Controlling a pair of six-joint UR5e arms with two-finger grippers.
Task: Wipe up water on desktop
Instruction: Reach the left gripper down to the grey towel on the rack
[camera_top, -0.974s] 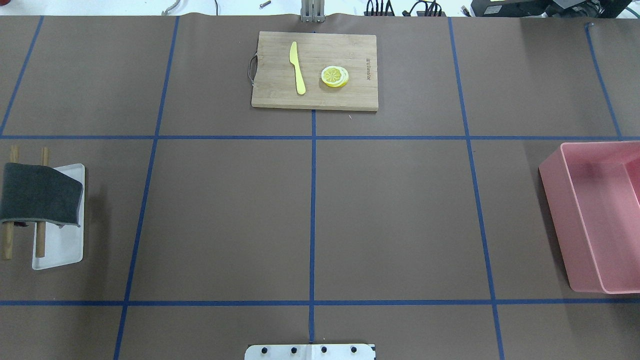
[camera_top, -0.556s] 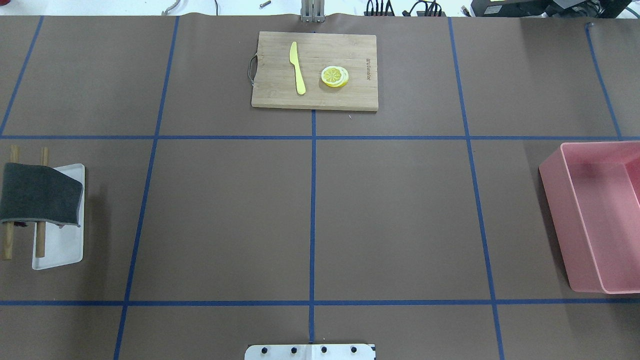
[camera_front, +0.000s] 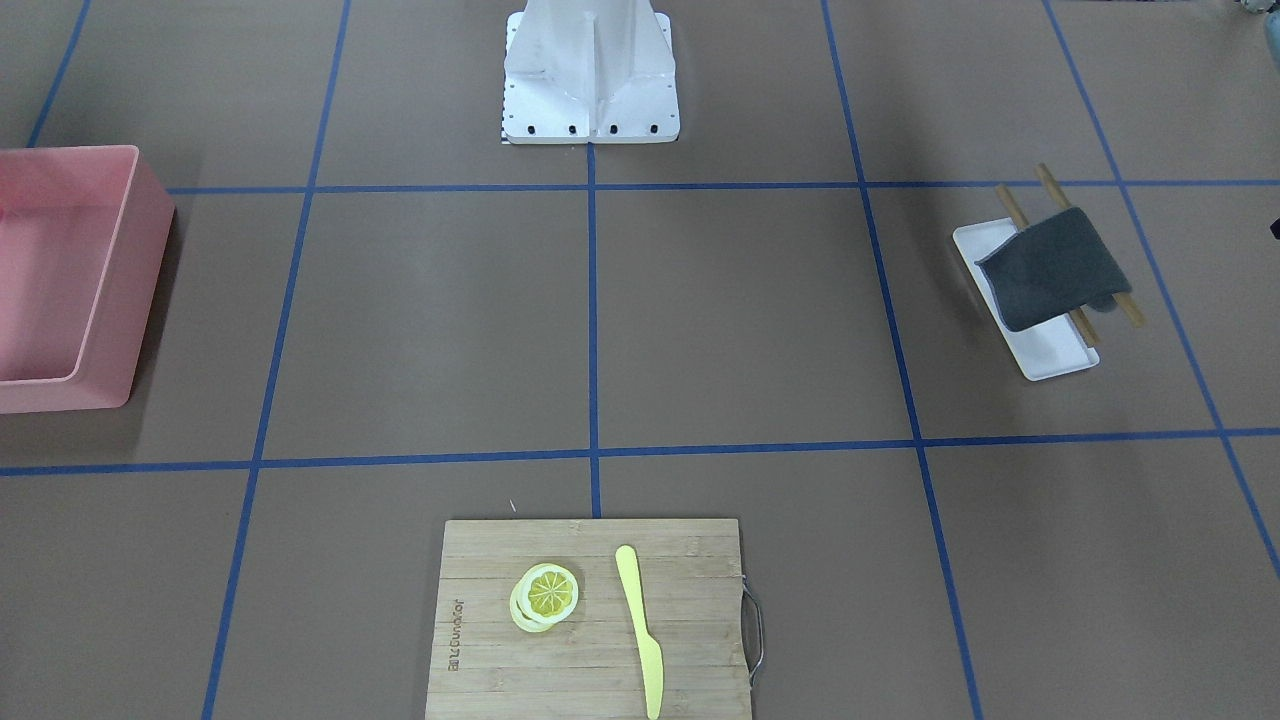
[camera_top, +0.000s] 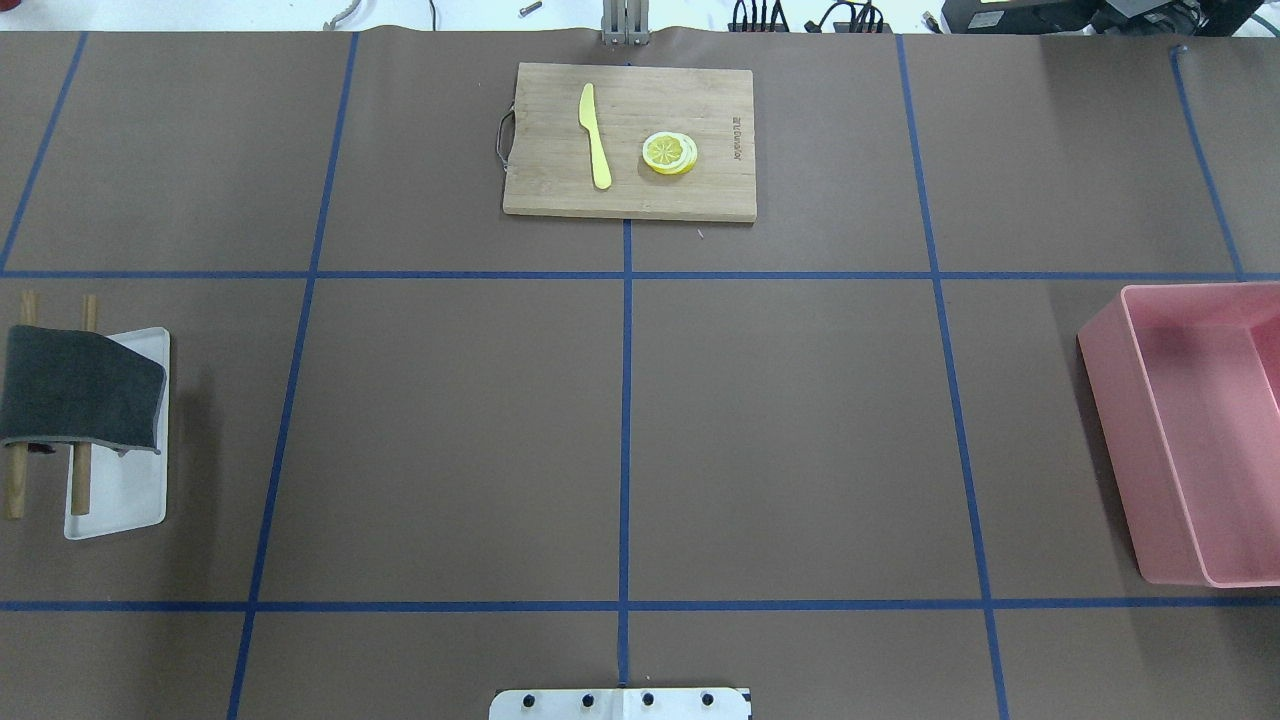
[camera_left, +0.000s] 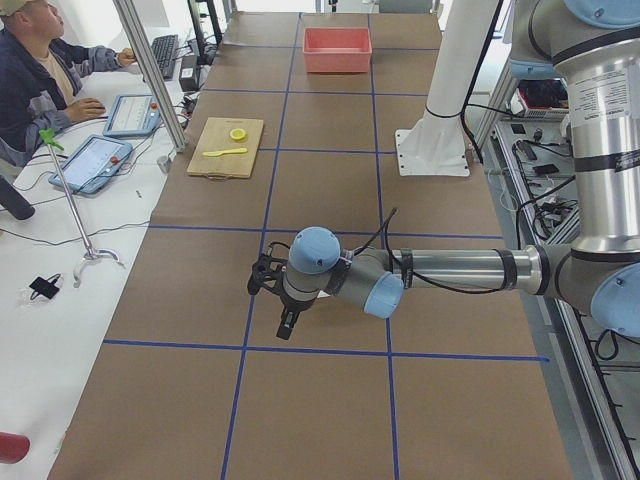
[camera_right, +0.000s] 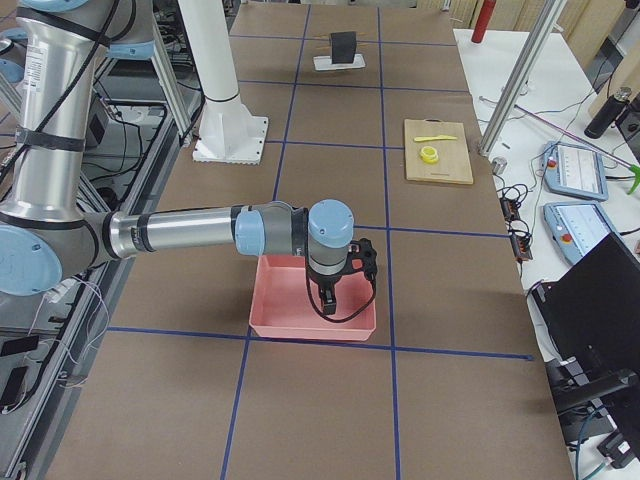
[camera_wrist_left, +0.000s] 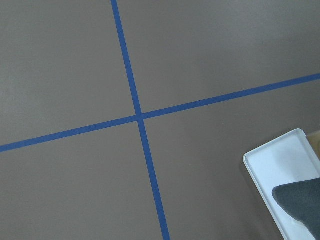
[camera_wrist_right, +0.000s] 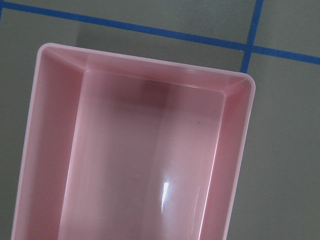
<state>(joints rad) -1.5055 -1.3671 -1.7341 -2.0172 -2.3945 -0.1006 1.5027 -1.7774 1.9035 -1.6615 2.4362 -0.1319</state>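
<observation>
The long matte brown bench (camera_top: 800, 430), ruled into rectangles by blue tape, looks dry from where I stand. I can't make out a wet patch anywhere on it.

The left arm reaches low over the left end, and its hand (camera_left: 286, 328) hangs beside the tray there. The right hand (camera_right: 328, 303) hangs over the bin at the right end. Neither hand is holding anything, but whether the fingers are spread or pressed together I cannot tell.

The bin is a deep pink plastic rectangle (camera_top: 1120, 440). A bamboo cutting board with a wire handle (camera_top: 560, 180) sits at the far middle. The tray is flat, white and rectangular (camera_top: 125, 500), with a dark grey cloth (camera_top: 80, 390) draped above it over two wooden rods (camera_top: 80, 480). A yellow plastic knife (camera_top: 595, 135) and yellow lemon slices (camera_top: 668, 152) lie on the board.

I'd judge the job has barely begun and fetching the cloth comes first. To do that well, the left hand should come down square over the draped fold. It should pinch fabric alone, clear of rods and tray, then lift straight up before any sweep.
</observation>
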